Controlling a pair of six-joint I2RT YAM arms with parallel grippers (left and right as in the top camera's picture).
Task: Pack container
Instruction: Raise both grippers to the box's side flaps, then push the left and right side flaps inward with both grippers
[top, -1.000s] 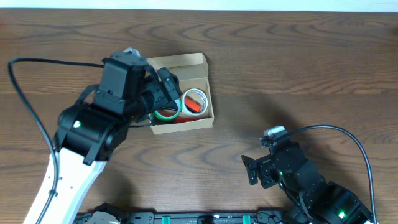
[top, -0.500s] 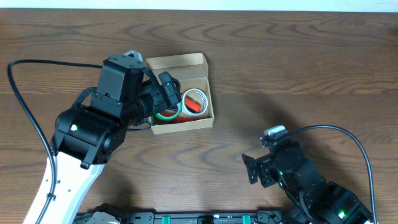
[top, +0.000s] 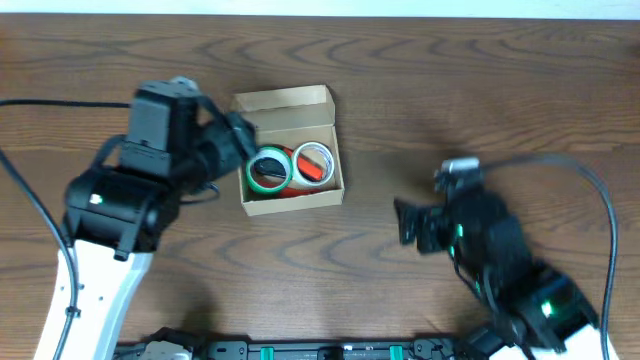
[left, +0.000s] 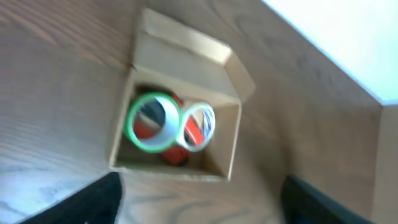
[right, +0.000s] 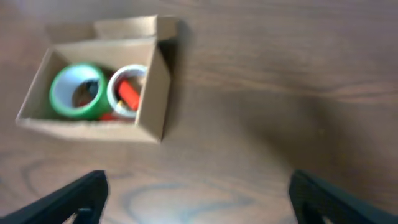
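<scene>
I have the box (top: 295, 203) on the worktop (top: 450, 100), left of centre and towards the far edge. It sits just beside my left arm and well apart from the right one. Its lid (top: 282, 100) stands open along the far wall, hinged back out of the way, which leaves the mouth free for loading from above.

Inside, a green roll (top: 268, 170) and a white roll (top: 316, 158) lie flat and touching, side by side across the width. Something red (top: 312, 172) shows through the white roll's hole and under the green one, but I cannot tell what it is. I judge the rolls lie flat so that nothing rises past the rim and the lid can fold down.

The left fingers (left: 102, 196) are spread wide with nothing between them. From that wrist camera I look down at a slant into the box, so they hover above its near side rather than inside it.

The right fingers (right: 81, 193) are also spread and empty, off to the box's right over bare wood, though that view is blurred. I read this arm as moving clear, where it cannot knock the box.

The packing looks about done, with the lid not yet shut. The flap needs a push from behind, and the light box could slide unless the other arm braces it.
</scene>
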